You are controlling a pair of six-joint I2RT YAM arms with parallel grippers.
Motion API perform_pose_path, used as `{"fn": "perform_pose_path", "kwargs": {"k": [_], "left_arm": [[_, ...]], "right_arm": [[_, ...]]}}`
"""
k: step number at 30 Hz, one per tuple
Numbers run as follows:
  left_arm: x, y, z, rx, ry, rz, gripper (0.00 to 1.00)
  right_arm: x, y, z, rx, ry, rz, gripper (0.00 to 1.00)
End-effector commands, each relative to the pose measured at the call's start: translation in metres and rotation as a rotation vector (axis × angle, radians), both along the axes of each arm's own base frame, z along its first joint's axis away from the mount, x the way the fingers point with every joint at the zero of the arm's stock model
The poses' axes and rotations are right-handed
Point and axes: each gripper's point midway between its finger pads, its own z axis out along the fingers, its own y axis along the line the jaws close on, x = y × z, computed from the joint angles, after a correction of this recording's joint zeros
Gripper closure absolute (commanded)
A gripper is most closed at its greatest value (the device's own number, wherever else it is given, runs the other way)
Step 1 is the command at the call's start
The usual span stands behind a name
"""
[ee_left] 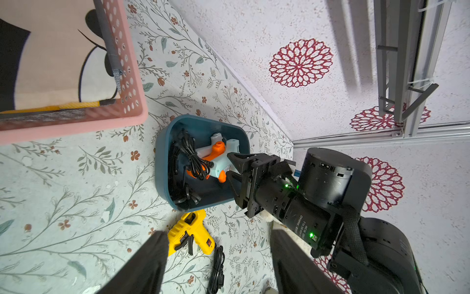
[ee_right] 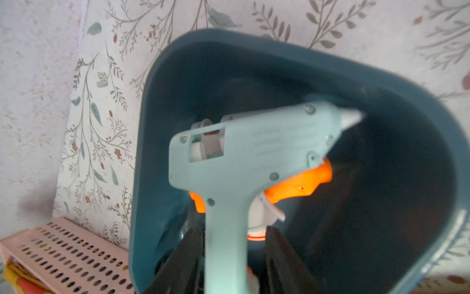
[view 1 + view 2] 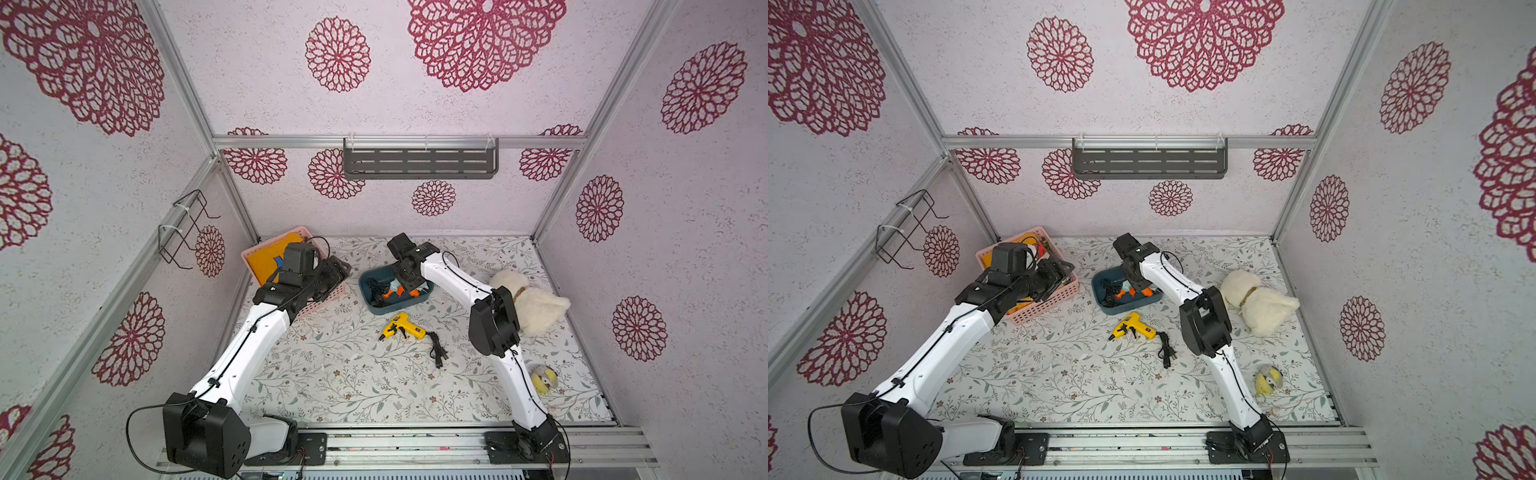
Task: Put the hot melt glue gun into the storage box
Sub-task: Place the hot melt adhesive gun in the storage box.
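The storage box [image 3: 365, 287] [image 3: 1098, 287] is a dark teal tub on the flowered table top, behind its middle. A light blue glue gun [image 2: 241, 152] [image 1: 221, 163] with orange parts lies inside it beside a coiled black cord [image 1: 188, 155]. My right gripper [image 2: 234, 229] [image 3: 405, 282] reaches into the box, open, with the gun's handle loose between its fingers. A yellow glue gun [image 3: 401, 328] [image 3: 1133, 326] [image 1: 190, 231] lies on the table just in front of the box. My left gripper [image 1: 218, 233] [image 3: 338, 270] hangs open and empty over the pink basket's corner.
A pink lattice basket [image 3: 249, 254] [image 3: 1042, 303] with flat things in it stands left of the box. The yellow gun's black cord [image 3: 436, 349] trails to its right. A white plush toy [image 3: 534, 305] and a small yellow toy [image 3: 542, 380] lie along the right side.
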Motion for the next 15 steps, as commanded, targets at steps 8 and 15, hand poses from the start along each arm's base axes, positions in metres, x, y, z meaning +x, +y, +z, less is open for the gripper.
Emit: {"fn": "perform_pose_path", "kwargs": {"k": [8,15], "left_arm": [[0.003,0.001,0.005,-0.009,-0.012,-0.001,0.3],[0.004,0.003,0.009,0.012,-0.012,-0.006,0.3]], "right_arm": [[-0.015,-0.001,0.016,0.014,0.0,0.042,0.37],[-0.019,0.003,0.053,0.051,-0.063,0.095,0.23]]}}
